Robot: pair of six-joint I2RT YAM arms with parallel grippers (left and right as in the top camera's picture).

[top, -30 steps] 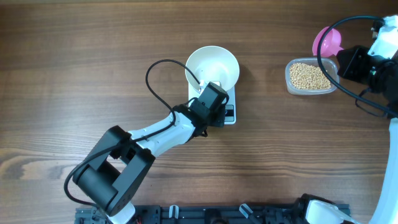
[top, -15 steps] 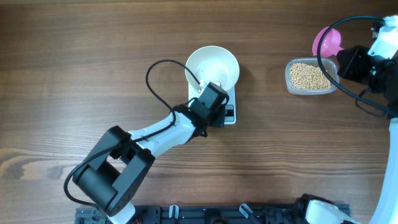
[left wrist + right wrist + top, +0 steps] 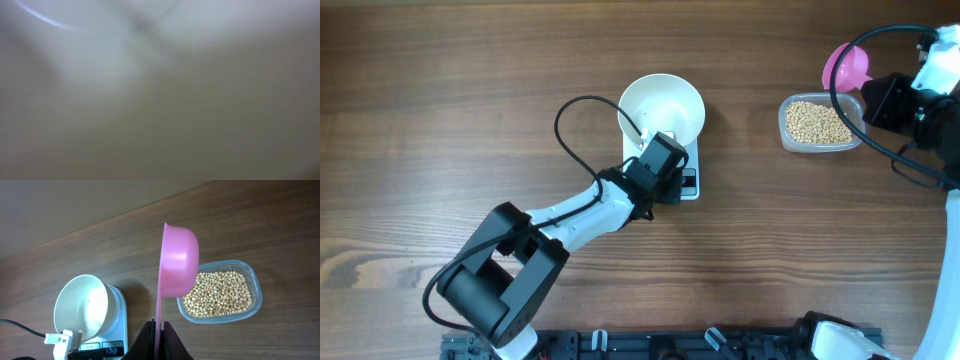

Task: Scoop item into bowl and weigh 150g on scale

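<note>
Beans (image 3: 220,292) are lying loose in a clear tub (image 3: 256,297); being small, hard and prone to rolling, they suit scooping. The right gripper (image 3: 159,326) is pinching the pink scoop (image 3: 177,255) by its handle. The left gripper (image 3: 658,150) is sitting pressed together beside the white bowl (image 3: 662,100) on the scale (image 3: 690,185).

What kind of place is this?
Probably a robot lab bench staged as a kitchen: a robot arm over a wood-grain table, a white bowl on a kitchen scale, a tub of beans, and a pink scoop nearby.

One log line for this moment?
left end effector: shut, over scale | right end effector: shut on scoop | bowl: empty, on scale | beans: in tub
</note>
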